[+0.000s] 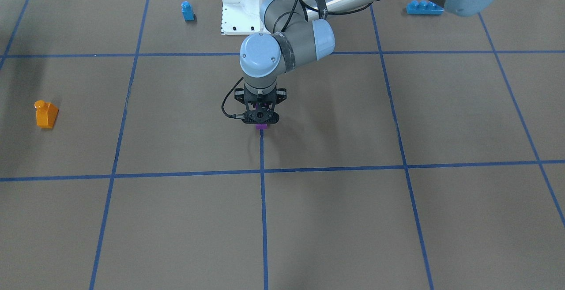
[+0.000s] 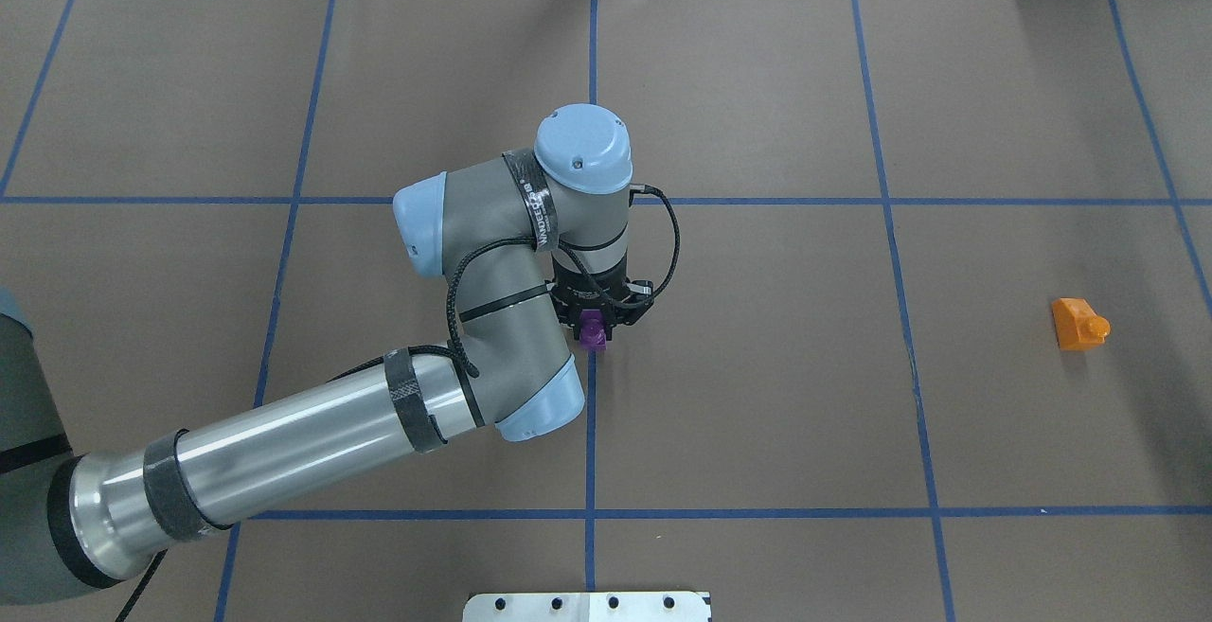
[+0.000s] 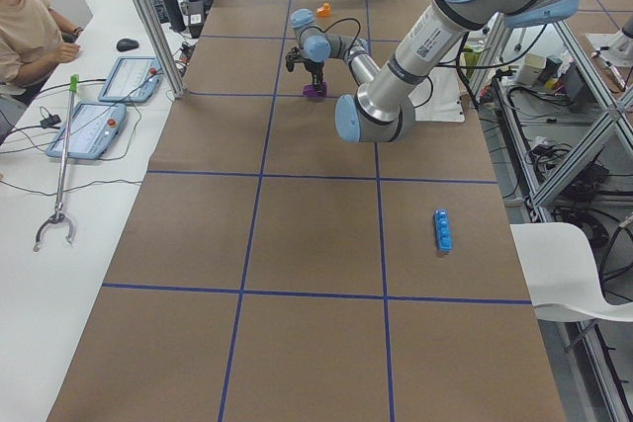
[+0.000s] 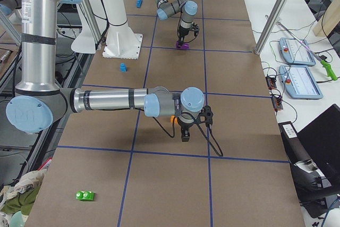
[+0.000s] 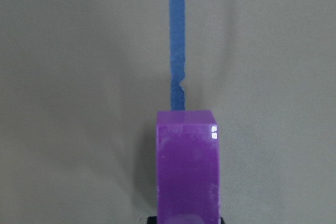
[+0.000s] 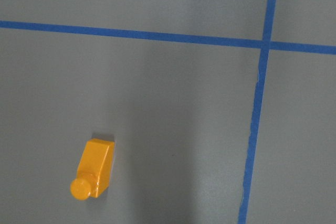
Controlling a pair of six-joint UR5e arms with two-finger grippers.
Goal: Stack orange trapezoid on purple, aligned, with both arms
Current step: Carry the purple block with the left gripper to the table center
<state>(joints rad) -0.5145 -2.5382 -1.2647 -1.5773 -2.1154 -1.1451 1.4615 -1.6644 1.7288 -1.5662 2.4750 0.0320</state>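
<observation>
The purple brick (image 2: pixel 594 330) sits between the fingers of my left gripper (image 2: pixel 597 319) at the table's middle, on a blue tape line. It fills the bottom of the left wrist view (image 5: pixel 187 166) and shows under the gripper (image 1: pixel 261 121) in the front view (image 1: pixel 261 126). The gripper is shut on it, at or just above the table. The orange trapezoid (image 2: pixel 1078 324) lies alone at the robot's right (image 1: pixel 46 114), stud sideways, and in the right wrist view (image 6: pixel 93 169). My right gripper (image 4: pixel 184 134) hangs above the table near it. I cannot tell whether it is open.
A small blue single-stud brick (image 1: pixel 187 11) and a long blue brick (image 1: pixel 423 7) lie near the white robot base (image 1: pixel 242 3). A green brick (image 4: pixel 85 195) lies at the right end. Blue tape lines grid the brown table. An operator sits beside the table in the exterior left view.
</observation>
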